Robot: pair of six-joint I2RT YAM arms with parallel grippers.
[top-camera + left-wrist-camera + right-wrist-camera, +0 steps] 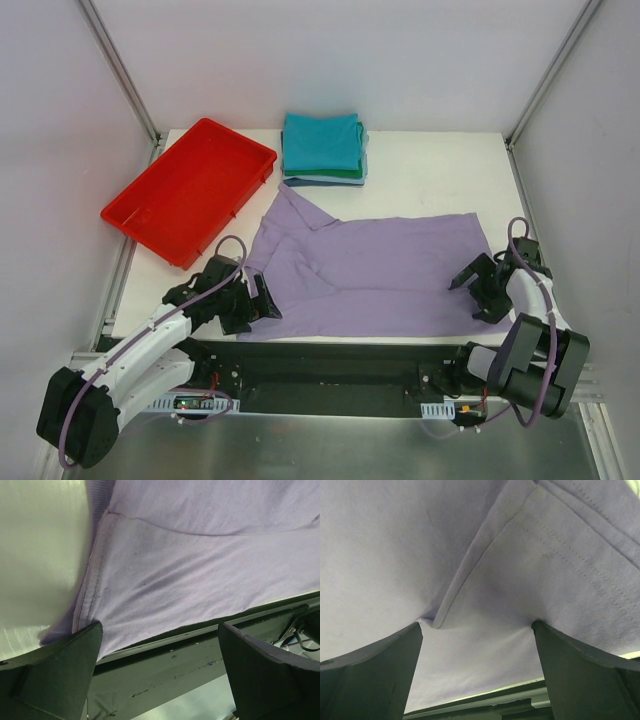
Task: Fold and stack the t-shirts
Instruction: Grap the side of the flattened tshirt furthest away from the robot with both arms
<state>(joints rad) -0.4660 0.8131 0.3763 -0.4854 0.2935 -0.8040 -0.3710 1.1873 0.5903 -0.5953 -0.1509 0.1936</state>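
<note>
The lavender t-shirt point(370, 270) lies spread and partly folded across the middle of the white table. A stack of folded t-shirts point(322, 148), teal on top with green, light-blue and navy edges below, sits at the back centre. My left gripper point(250, 300) is open at the shirt's near-left corner. In the left wrist view its left finger point(55, 675) touches the shirt's hem point(200, 555) and the gripper point(160, 627) spans the table's front edge. My right gripper point(478, 290) is open at the shirt's near-right corner. In the right wrist view both fingertips point(380, 670) press on the fabric point(485, 555), and the gripper point(476, 625) holds nothing.
A red plastic tray point(190, 190) sits at the back left, with nothing in it. The table's front edge and a dark rail point(200, 665) run just below the shirt's near hem. Frame posts stand at both back corners.
</note>
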